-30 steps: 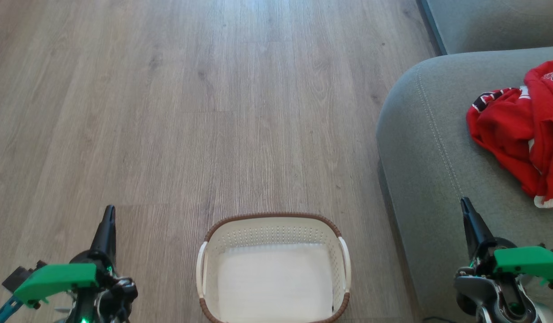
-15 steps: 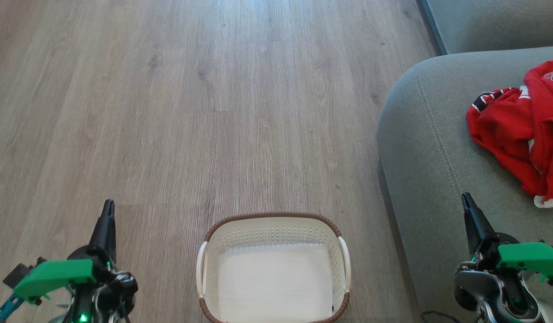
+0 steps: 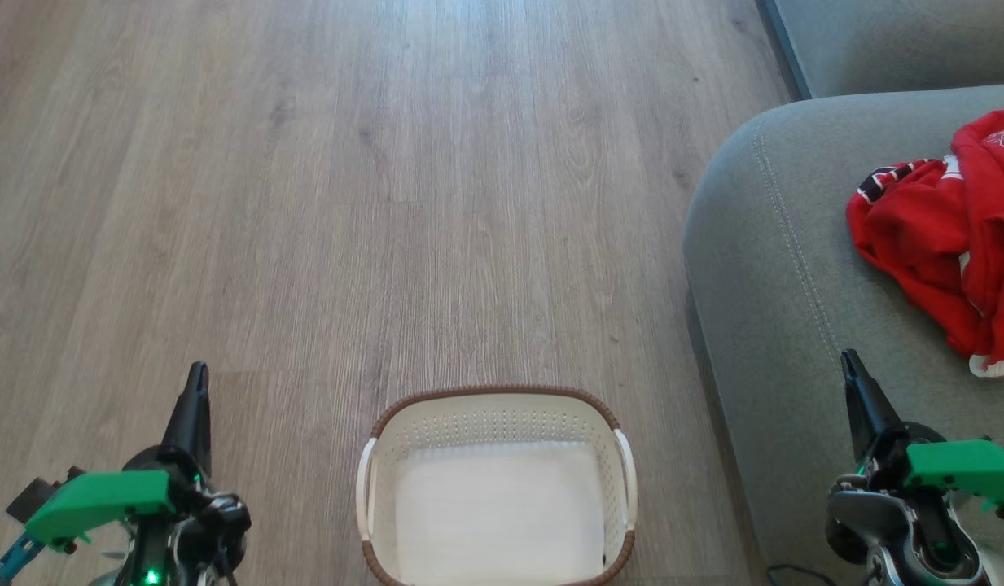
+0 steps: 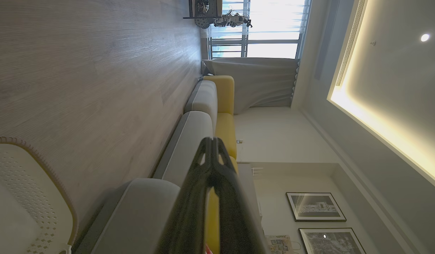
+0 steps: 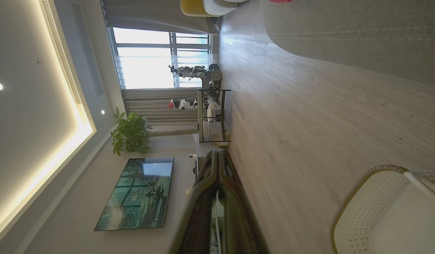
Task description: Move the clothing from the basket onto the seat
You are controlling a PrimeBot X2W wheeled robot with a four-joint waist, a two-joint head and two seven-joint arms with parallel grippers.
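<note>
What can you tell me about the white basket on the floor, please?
The basket is a small oval tub of white perforated plastic with a brown woven rim and a white handle on each side. It stands upright on the wooden floor, left of the seat with a strip of floor between them. It holds nothing; its flat white base is bare.

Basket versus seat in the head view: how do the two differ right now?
The basket is small, white perforated plastic with a brown woven rim; the seat is far larger, grey-green fabric with a stitched seam. The basket shows only its bare white base, while the seat carries the red clothing. The basket stands on the wooden floor; the seat lies to its right. Both have rounded corners.
</note>
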